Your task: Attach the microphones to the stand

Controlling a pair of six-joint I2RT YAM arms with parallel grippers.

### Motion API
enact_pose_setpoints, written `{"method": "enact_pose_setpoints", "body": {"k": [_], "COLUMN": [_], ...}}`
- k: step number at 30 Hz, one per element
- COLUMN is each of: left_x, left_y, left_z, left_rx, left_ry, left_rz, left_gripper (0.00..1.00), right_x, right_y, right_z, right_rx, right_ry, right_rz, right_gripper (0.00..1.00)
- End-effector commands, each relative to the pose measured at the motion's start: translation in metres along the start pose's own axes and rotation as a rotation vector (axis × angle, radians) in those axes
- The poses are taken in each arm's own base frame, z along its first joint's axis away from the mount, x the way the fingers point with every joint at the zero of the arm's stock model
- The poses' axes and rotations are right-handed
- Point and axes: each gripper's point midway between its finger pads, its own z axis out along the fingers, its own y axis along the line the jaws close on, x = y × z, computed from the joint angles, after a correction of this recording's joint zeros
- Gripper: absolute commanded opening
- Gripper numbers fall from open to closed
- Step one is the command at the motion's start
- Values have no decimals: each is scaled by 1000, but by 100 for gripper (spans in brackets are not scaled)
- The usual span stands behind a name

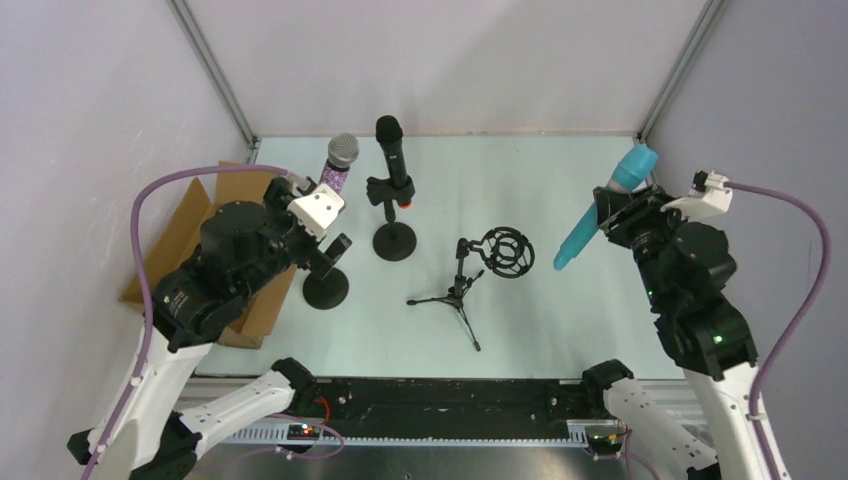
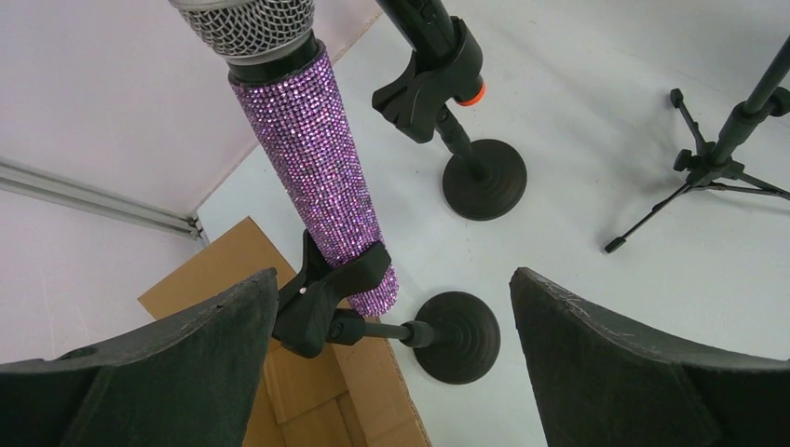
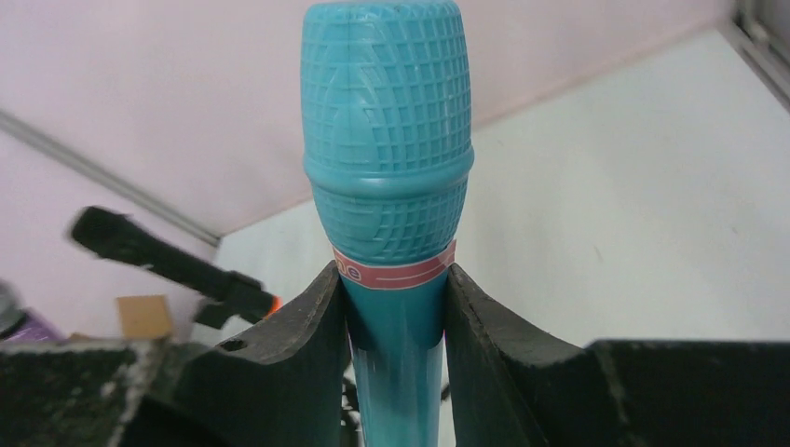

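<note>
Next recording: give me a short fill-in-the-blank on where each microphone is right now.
The right gripper grips a microphone whose colour is ___.
The left gripper holds ___.
Counting the purple microphone and the black microphone, ___ microphones sit in stand clips.
The ring mount on the tripod stand is ___.
Missing words: blue; nothing; two; empty.

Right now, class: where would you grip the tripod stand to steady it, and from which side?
Probably its upright post, from the left: the legs sprawl low, the ring mount hangs off its right, and the left hand is open.
</note>
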Motion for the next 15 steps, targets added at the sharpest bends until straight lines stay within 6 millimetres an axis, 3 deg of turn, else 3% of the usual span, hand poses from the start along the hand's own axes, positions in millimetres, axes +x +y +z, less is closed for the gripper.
{"method": "enact_pose_setpoints", "body": {"k": [1, 4, 8, 9, 10, 11, 12, 13, 14, 15], "left_x": [-10, -11, -6, -6, -8, -9, -10, -12, -12, -13], "left_y": [-3, -10, -19, -19, -18, -18, -18, -18, -17, -17], "left_z": [4, 8, 16, 17, 18, 18, 18, 18, 18, 18], "left_rx": [27, 54, 92, 90, 91, 91, 94, 93, 92, 92], "left_ry": [-28, -24, -5, -1, -3, -6, -6, -10, -9, -10], "left_rz": [-15, -43, -59, -61, -61, -63, -63, -67, -66, -67], "left_gripper": [98, 98, 98, 98, 98, 98, 98, 98, 98, 98], "right_x": [-48, -62, -60, -61, -57, -57, -52, -61, -50, -54], "right_y": [49, 73, 109, 109, 124, 126, 141, 147, 156, 162], "right_z": [-13, -20, -30, -28, -31, -30, -34, -35, -37, -40], "right_rx": [-155, -227, -337, -315, -359, -341, -383, -373, -395, -400], "right_ry": [-119, -164, -189, -201, -207, -220, -235, -279, -282, -309], "right_rz": [-76, -121, -200, -219, -257, -280, -328, -300, -366, -369], "right_gripper": [0, 0, 0, 0, 0, 0, 0, 0, 0, 0]}}
